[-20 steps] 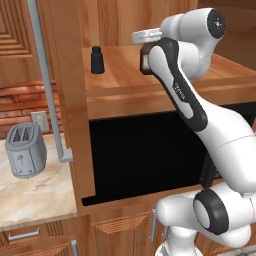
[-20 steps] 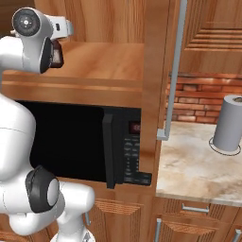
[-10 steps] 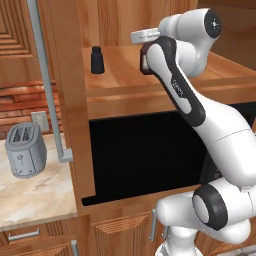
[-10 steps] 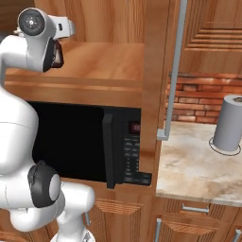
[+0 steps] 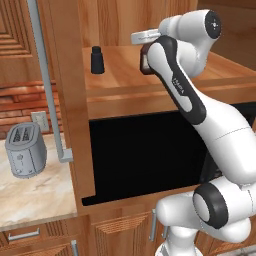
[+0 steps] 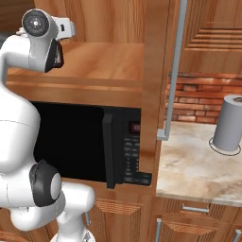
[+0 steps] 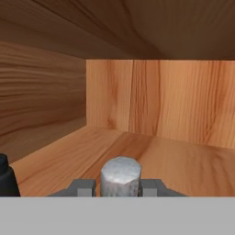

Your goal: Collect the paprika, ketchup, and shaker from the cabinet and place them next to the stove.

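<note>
The ketchup's grey cap (image 7: pixel 120 175) stands between my finger tips in the hand view, and the gripper (image 7: pixel 120 188) is shut on it. In the left base view a sliver of the dark red ketchup bottle (image 5: pixel 144 63) shows on the cabinet shelf (image 5: pixel 125 75), mostly hidden behind my forearm. The black shaker (image 5: pixel 97 60) stands upright on the same shelf, well to the left of the bottle, and its edge shows in the hand view (image 7: pixel 6 180). The paprika and the stove are out of view.
A black microwave (image 6: pixel 127 151) fills the recess under the shelf. A tall wood side panel (image 5: pixel 70 100) closes the cabinet's left. A toaster (image 5: pixel 25 150) stands on the marble counter at the left, a paper towel roll (image 6: pixel 230 124) on the counter at the right.
The jaws have closed on the ketchup's cap; they stood open before. The arm has hardly moved, and the shaker stays put.
</note>
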